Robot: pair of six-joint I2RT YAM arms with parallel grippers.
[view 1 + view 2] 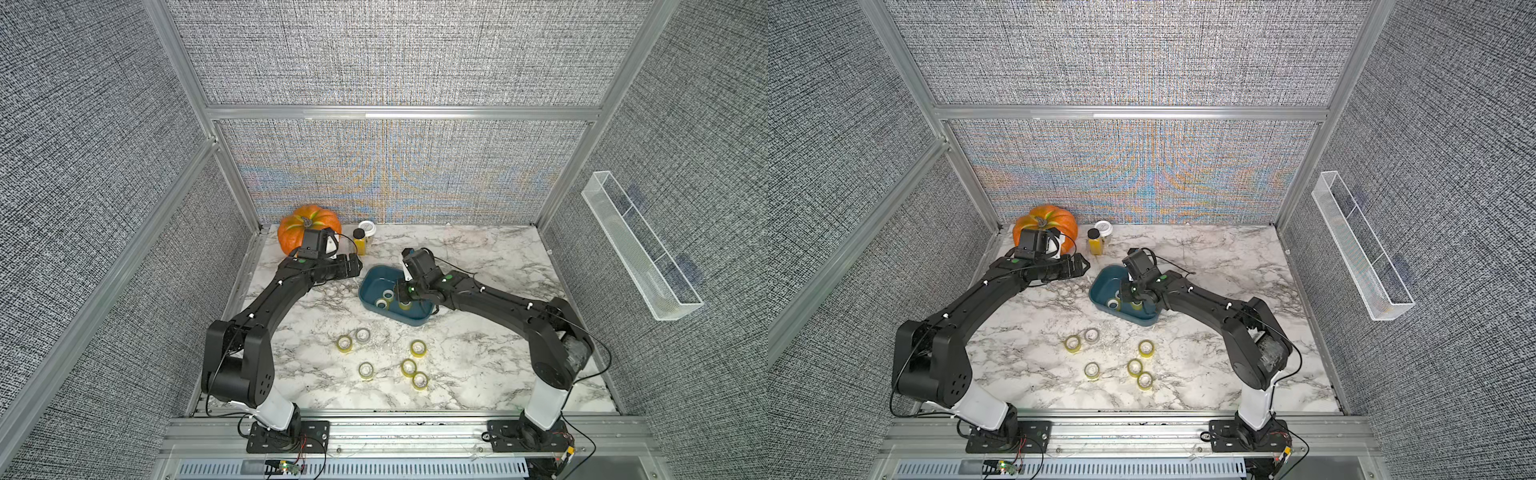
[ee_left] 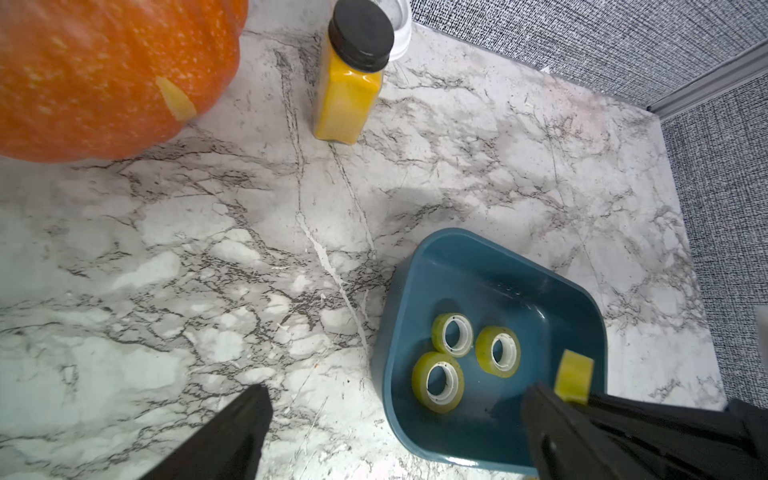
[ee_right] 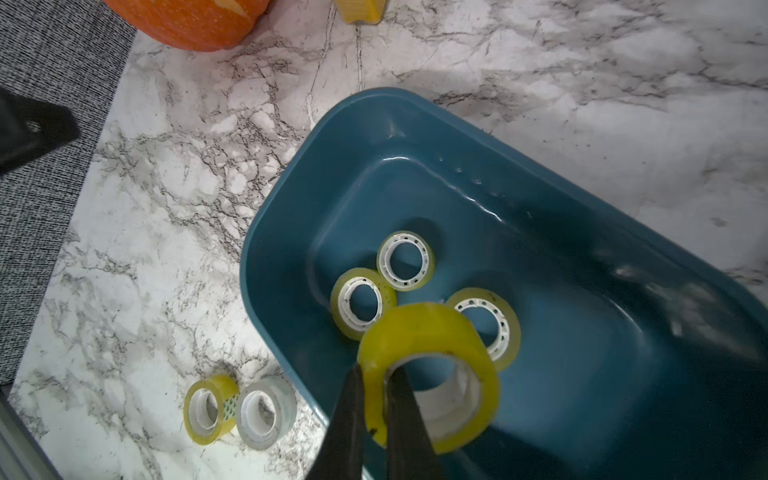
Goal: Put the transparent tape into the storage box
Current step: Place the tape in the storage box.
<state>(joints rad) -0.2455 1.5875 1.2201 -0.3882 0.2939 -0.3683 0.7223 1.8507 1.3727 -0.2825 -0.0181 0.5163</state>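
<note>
The transparent tape (image 1: 406, 307) (image 1: 1136, 307), a yellowish roll, hangs in my right claw (image 1: 403, 302) (image 1: 1133, 301) above the inside of the blue box (image 1: 371, 279) (image 1: 1101, 284) in both top views. My left claw (image 1: 356, 266) (image 1: 1081, 266) is just beside the far left corner of the box. Six loose rolls (image 1: 366, 370) lie on the marble table (image 1: 478, 257), nearer to my bases.

From my left wrist I see my left claw (image 2: 395, 390) wide open, with nothing in it. Three rolls (image 2: 438, 382) lie flat in the box (image 2: 399, 291), and the tape (image 2: 575, 374) stands on edge above them. A pumpkin (image 2: 104, 75) and a yellow bottle (image 2: 349, 95) stand farther away on the table.

From my right wrist I see my right claw (image 3: 376, 370) closed almost fully on the wall of the tape (image 3: 428, 332), with one finger outside and the other through the hole. Under it the three rolls (image 3: 360, 301) rest on the floor of the box (image 3: 291, 199). I cannot tell if the tape touches them. Two loose rolls (image 3: 208, 409) touch each other on the table beside the box.
</note>
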